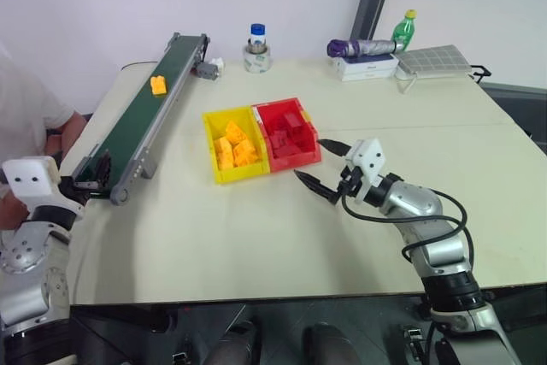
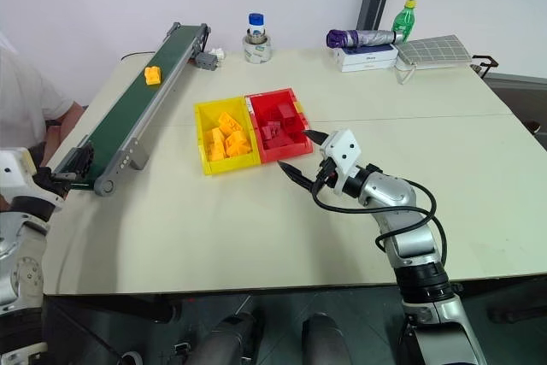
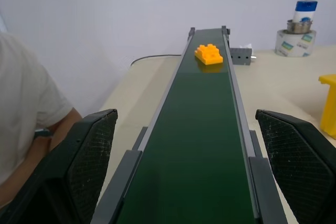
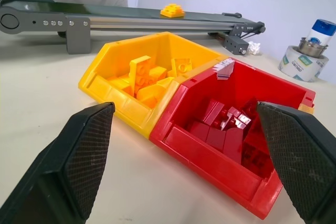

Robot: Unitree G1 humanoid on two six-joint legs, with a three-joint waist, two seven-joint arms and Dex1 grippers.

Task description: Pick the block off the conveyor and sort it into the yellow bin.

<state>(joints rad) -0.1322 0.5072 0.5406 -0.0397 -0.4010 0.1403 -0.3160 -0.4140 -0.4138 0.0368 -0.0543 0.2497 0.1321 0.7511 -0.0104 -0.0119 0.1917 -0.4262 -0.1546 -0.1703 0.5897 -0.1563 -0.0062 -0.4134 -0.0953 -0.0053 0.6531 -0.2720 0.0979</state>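
My left gripper [image 3: 184, 182] waits at the near end of the conveyor [image 1: 137, 130], by the table's [image 1: 256, 237] left edge, fingers spread wide and holding nothing, one finger outside each grey side rail; my right gripper [image 1: 323, 167] hangs over the table's middle, just in front of the red bin [image 1: 288, 136], fingers equally wide apart and empty; the yellow bin [image 1: 224, 175] is joined to the red one on its left and already holds several yellow bricks [image 1: 233, 150], while dark red bricks [image 4: 223, 124] lie in the red; the block [image 1: 158, 85] sits studs up on the dark green belt toward the far end, near the small grey motor [image 1: 206, 71], well apart from my left fingers.

A person in a white shirt [image 1: 30, 113] sits just beyond the table's left edge, beside the conveyor's near end.

I think timing is the main risk: close too early and I pinch the rails or bare belt; too late and the block rides off the near end. Another is carrying it across and dropping it into the neighbouring red compartment.
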